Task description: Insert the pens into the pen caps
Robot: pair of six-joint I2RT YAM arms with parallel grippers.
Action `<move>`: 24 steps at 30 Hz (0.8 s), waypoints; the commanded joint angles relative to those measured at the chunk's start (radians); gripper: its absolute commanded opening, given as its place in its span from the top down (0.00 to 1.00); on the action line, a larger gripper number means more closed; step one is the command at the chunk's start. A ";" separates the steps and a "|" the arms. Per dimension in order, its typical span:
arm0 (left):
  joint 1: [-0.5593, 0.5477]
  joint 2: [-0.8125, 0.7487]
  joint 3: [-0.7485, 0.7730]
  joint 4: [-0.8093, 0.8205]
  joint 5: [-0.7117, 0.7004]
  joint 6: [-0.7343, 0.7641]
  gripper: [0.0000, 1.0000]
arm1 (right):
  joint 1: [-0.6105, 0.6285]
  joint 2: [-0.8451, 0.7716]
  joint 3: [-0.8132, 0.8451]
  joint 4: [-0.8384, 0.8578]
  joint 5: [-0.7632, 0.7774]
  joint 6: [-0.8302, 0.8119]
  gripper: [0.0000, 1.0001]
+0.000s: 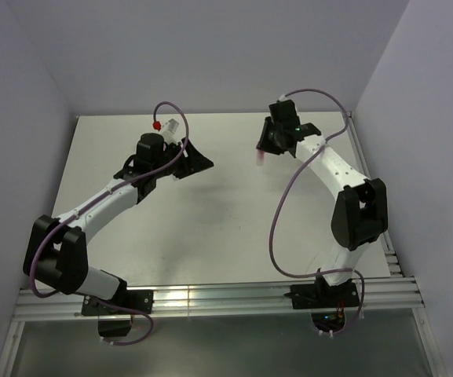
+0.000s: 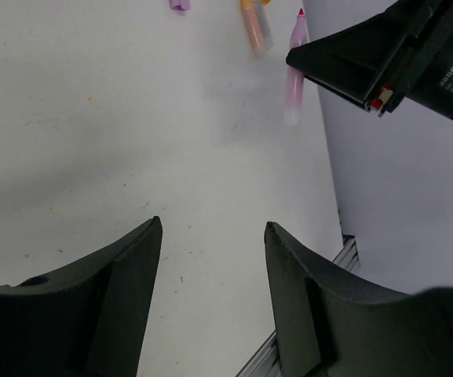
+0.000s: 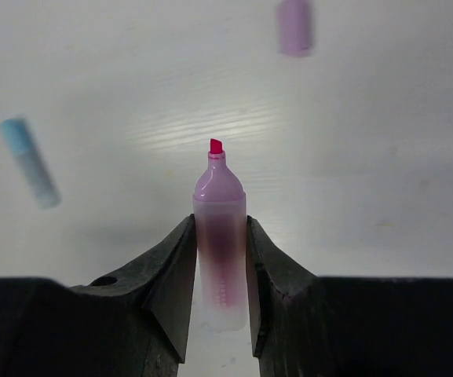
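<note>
Right gripper (image 3: 220,228) pinches 1 pink pen (image 3: 219,188) mid-barrel, nib (image 3: 216,146) exposed. Left gripper (image 2: 213,228) spread, empty. Pen judged light, rigid, smooth; likely slippery. Hold barrel, clear of nib.

White table (image 1: 210,216), pale grey walls (image 1: 210,47)

Soft light (distant blur, seemingly)

pink pen (image 3: 220,259): translucent plastic | table (image 3: 383,204): matt white | right hand (image 3: 219,228): matt black plastic
</note>
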 commanded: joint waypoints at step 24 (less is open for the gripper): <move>-0.027 -0.014 -0.104 0.376 -0.013 -0.093 0.38 | 0.347 0.020 0.282 -0.022 -0.038 0.178 1.00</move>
